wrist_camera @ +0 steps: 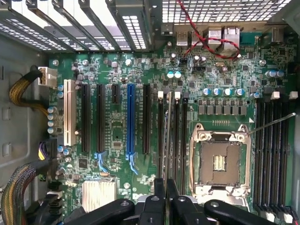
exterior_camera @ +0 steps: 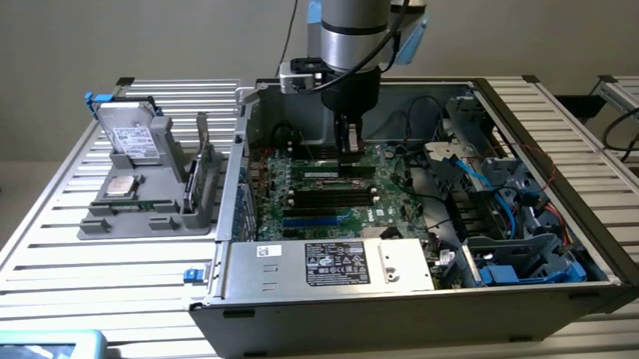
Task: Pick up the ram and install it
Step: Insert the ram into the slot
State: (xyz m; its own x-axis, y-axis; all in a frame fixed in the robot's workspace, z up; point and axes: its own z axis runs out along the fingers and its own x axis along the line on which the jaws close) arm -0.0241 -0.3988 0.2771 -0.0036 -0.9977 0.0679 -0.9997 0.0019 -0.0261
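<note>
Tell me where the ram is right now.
In the wrist view, the ram is pinched edge-on in the gripper, inside the computer case, over the black memory slots beside the empty processor socket.

An open computer case [exterior_camera: 330, 318] lies on a slatted metal table [exterior_camera: 110, 262], and a green motherboard [exterior_camera: 322, 218] covers the case's floor. Against the case's near wall sits a silver power supply [exterior_camera: 384, 263] with a dark label. Blue cables [exterior_camera: 504, 202] and blue drive brackets [exterior_camera: 524, 271] crowd the case's end at the exterior view's right. Also inside the case are a blue expansion slot [wrist_camera: 130, 117], a white slot [wrist_camera: 67, 112], an empty processor socket [wrist_camera: 219, 161], a ribbed heatsink [wrist_camera: 98, 194] and a red-and-black twisted wire [wrist_camera: 206, 40]. Outside the case, at the exterior view's left, a grey holder [exterior_camera: 150, 217] carries a leaning hard drive [exterior_camera: 133, 138] and a flat silver processor chip [exterior_camera: 123, 185]
</note>
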